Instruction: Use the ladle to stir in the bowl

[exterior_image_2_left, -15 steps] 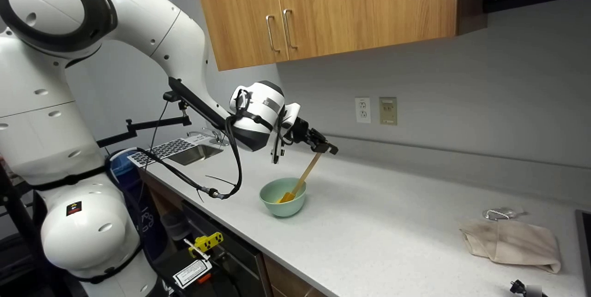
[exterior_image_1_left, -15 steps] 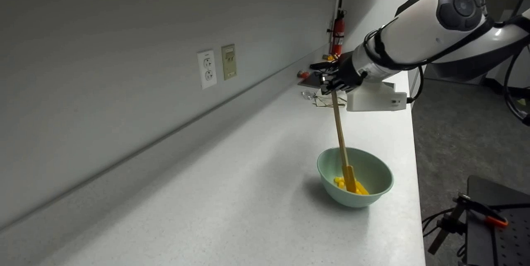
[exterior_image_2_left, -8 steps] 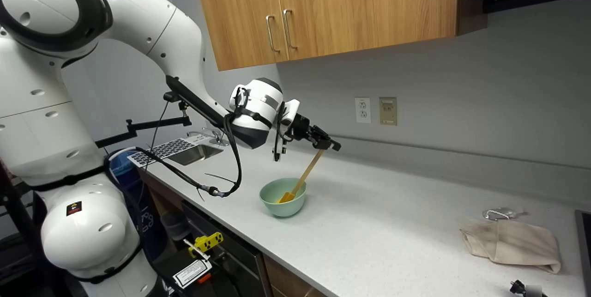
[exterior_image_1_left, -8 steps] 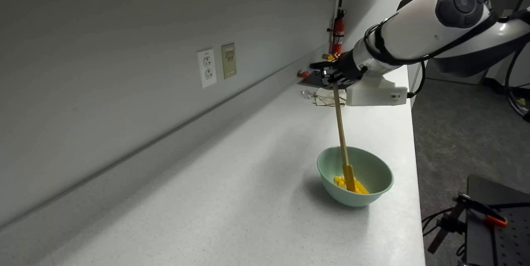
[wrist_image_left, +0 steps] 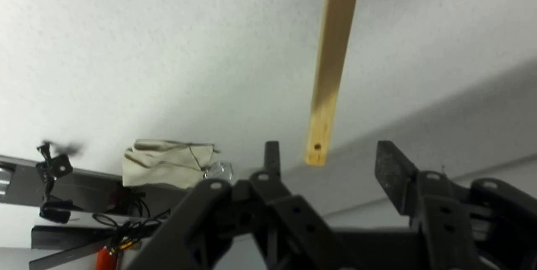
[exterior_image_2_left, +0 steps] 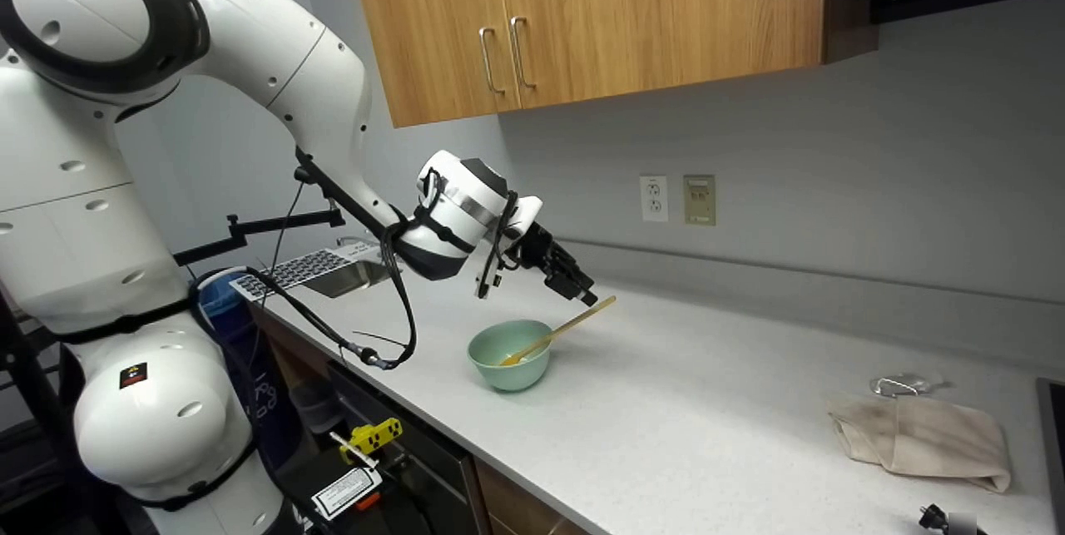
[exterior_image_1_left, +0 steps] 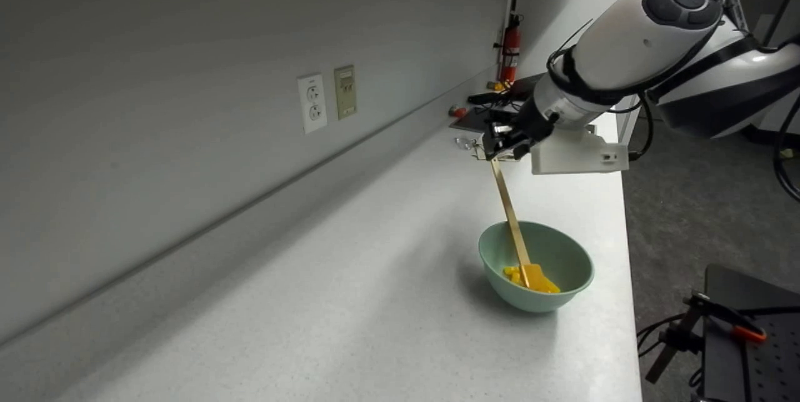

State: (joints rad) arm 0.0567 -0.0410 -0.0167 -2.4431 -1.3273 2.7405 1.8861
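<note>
The pale green bowl [exterior_image_1_left: 530,303] stands upright on the counter in both exterior views, with several small yellow pieces [exterior_image_1_left: 512,274] inside. Its wall shows in an exterior view as the bowl [exterior_image_2_left: 509,377]. The ladle [exterior_image_1_left: 509,214] has its yellow-orange scoop end down in the bowl, while its tan handle slants out over the rim; in an exterior view the ladle [exterior_image_2_left: 578,320] lies at a low tilt. My gripper [wrist_image_left: 329,155] is open above the handle's free end. In the wrist view the ladle [wrist_image_left: 331,64] shows between the spread fingers [wrist_image_left: 388,173] without contact.
A wooden wall cabinet [exterior_image_2_left: 616,19] hangs above the counter [exterior_image_2_left: 715,410]. Further along lie a folded beige cloth [exterior_image_2_left: 923,442] and a clear plastic item [exterior_image_2_left: 903,385]. A sink [exterior_image_2_left: 354,277] is set in behind the arm. The wall with an outlet [exterior_image_1_left: 312,103] borders the counter.
My gripper has opened and let go of the ladle, and it sits lower than half a second ago. The handle has tipped down toward the counter; the bowl has stayed put.
</note>
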